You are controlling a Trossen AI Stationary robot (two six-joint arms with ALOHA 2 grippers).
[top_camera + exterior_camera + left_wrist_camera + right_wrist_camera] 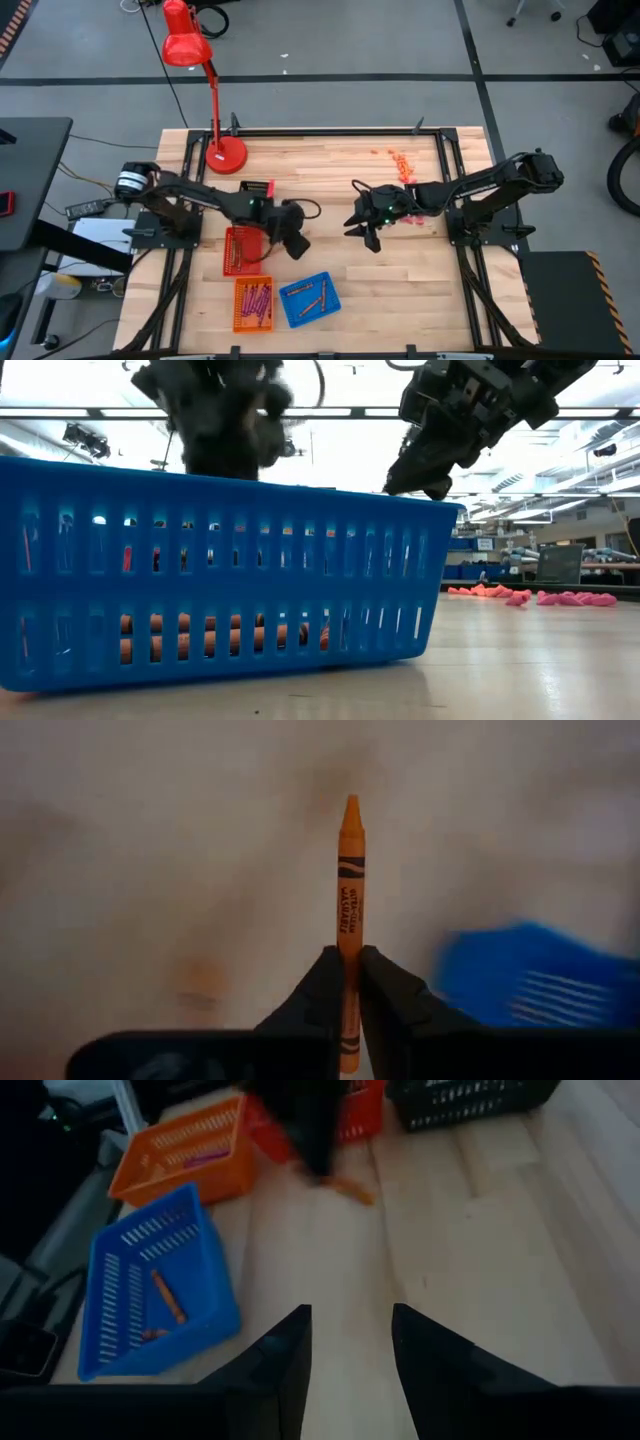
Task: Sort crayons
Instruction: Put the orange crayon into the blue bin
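Crayon (pixel 350 910) in orange stands straight up and down in the middle of the left wrist view, with its pointed tip at the top. It is long and thin, with a paper wrap, black wavy lines near the tip and small black writing down its side. The left gripper (pixel 348 982) is squeezed tight on the lower part of it, one dark finger on each side. Behind it is the pale wooden worktop (pixel 150 870), and a blue basket (pixel 535 975) shows at the lower right.

In the high view the left gripper (pixel 290 238) is near the middle of the worktop, just right of a red basket (pixel 240 250). An orange basket (pixel 252 304) and the blue basket (pixel 309 299) sit lower down, with more crayons inside.

The right gripper (pixel 350 1355) has its fingers apart and holds nothing. It hangs over bare worktop right of the middle.
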